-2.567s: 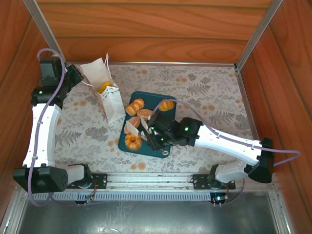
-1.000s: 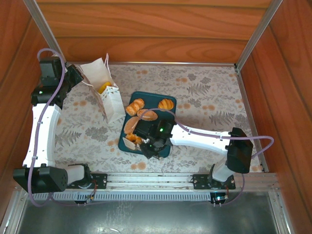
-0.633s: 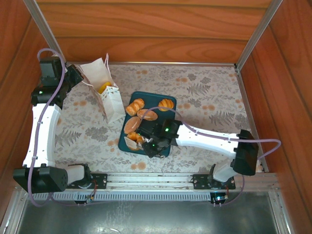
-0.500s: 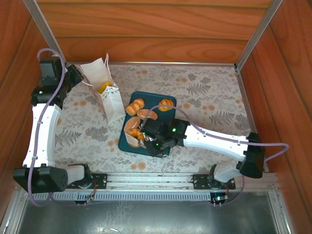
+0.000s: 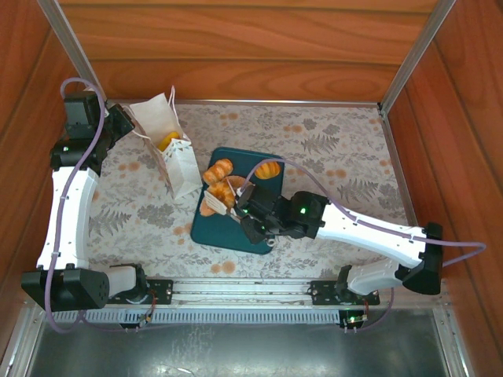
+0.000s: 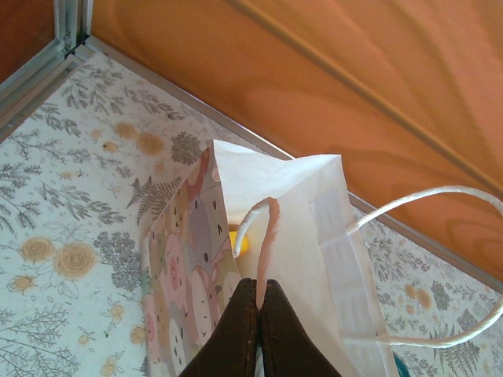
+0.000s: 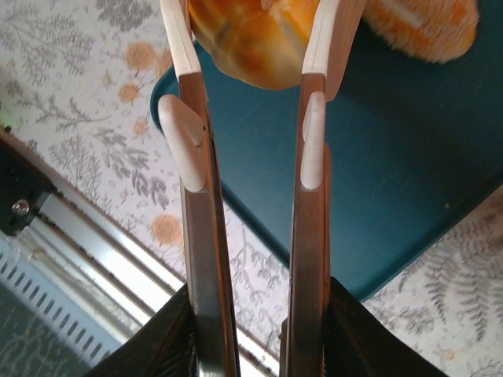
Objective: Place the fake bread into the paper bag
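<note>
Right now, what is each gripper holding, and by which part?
Right gripper pinches a fake bread bun across its sides; left gripper clamps the paper bag by its handle.

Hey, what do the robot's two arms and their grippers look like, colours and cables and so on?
The left arm and right arm both have white links, black joint housings with small green lights, and a loose lilac cable trailing along each. The left gripper has dark brown fingers. The right gripper has brown finger bars fitted with cream pads.
</note>
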`<state>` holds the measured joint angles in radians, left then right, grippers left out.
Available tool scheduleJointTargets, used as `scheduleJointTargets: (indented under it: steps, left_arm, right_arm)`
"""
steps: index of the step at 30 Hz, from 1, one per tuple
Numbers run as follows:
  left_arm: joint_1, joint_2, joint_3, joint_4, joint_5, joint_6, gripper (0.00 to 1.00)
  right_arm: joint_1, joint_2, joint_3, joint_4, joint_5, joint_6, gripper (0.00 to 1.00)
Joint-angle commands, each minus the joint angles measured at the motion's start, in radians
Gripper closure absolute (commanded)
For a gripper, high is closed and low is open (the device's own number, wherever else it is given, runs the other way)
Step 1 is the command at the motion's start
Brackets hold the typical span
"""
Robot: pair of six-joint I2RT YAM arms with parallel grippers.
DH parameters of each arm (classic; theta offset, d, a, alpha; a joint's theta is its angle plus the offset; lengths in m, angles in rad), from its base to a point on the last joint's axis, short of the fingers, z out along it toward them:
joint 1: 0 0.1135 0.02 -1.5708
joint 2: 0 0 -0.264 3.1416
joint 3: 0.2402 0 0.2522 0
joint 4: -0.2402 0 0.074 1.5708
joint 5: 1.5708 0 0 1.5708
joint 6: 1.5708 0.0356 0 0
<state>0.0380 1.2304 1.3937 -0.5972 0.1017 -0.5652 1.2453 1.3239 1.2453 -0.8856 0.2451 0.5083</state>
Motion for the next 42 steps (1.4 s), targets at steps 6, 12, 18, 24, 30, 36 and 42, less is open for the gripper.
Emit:
scheduleJointTargets:
  steps: [6,12,18,24,30,36,42]
  left_arm:
    - [-0.008,0.006,0.018,0.02,0.006,-0.002,1.0]
    - [-0.008,0.011,0.019,0.02,0.008,-0.004,1.0]
    - [-0.007,0.017,0.018,0.02,0.011,-0.007,1.0]
    - [-0.008,0.016,0.017,0.02,0.011,-0.009,1.0]
    - [-0.008,0.015,0.021,0.02,0.011,-0.012,1.0]
    - [-0.008,0.009,0.022,0.02,0.009,-0.013,1.0]
    - [-0.009,0.006,0.025,0.02,0.009,-0.015,1.0]
  right_arm:
    - [0.011,-0.046,0.078,0.167,0.202,-0.156,0.76]
    - [0.012,-0.048,0.111,0.269,0.252,-0.263,0.76]
    - [0.012,0.01,0.196,0.335,0.266,-0.346,0.76]
    - [0.004,0.107,0.302,0.41,0.264,-0.432,0.75]
    - [-0.038,0.215,0.405,0.435,0.217,-0.473,0.75]
    - [-0.081,0.306,0.499,0.435,0.177,-0.493,0.75]
    - [-0.115,0.388,0.551,0.424,0.156,-0.499,0.74]
